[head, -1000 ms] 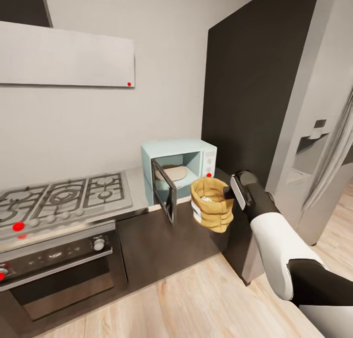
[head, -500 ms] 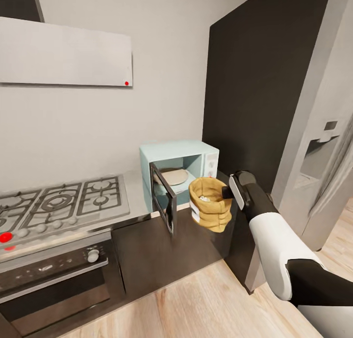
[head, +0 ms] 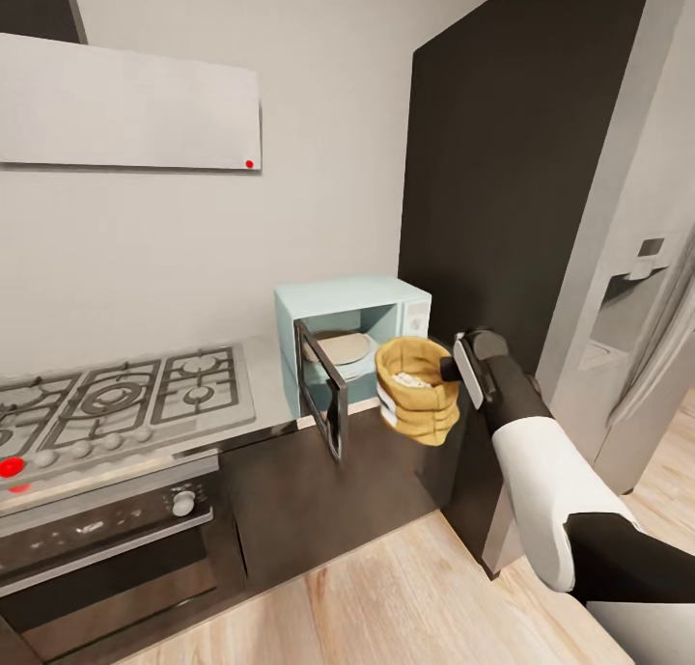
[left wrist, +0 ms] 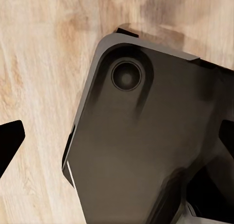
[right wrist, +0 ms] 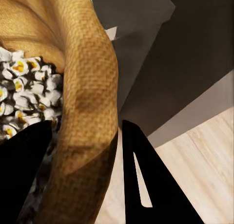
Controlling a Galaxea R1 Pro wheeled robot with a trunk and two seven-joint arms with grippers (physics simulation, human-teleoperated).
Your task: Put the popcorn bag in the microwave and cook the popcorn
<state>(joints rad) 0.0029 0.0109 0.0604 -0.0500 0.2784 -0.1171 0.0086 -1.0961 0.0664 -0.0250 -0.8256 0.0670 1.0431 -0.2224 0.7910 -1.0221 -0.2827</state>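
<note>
Head view: right arm is reaching out with the small tan-brown woven popcorn bag with the rolled rim (head: 416,391), holding it in the air just in front of the small pale-blue boxy microwave (head: 353,335).
Step in hand: looks to me like carrying the bag into the microwave. It's off the long grey glossy surface (head: 277,375) already, and not inside yet.
Right pincer: the right pincer (head: 450,369) is clamping the bag's rim on the side away from the oven. In the right wrist view one dark finger (right wrist: 146,185) is sitting outside the rolled rim (right wrist: 87,112) and the other inside it.
Popcorn: heap of whitish-yellow pieces (right wrist: 24,95) is showing inside the bag, already puffy looking.
Microwave door: the dark glass door with its grey frame (head: 322,387) is hanging open toward the robot, with a pale round plate (head: 338,345) inside.
Left pincer: can't tell if it's open or closed, the left wrist view is mostly showing a dark grey robot part (left wrist: 141,146) over the pale wooden floor (left wrist: 39,63).
Next move: I'm guessing it needs to go up and in through the opening, clearing the door edge and keeping the bag upright.
Versus earlier: bag is sitting a bit higher and closer to the opening than half a second ago, and the camera hasn't shifted in that time.
</note>
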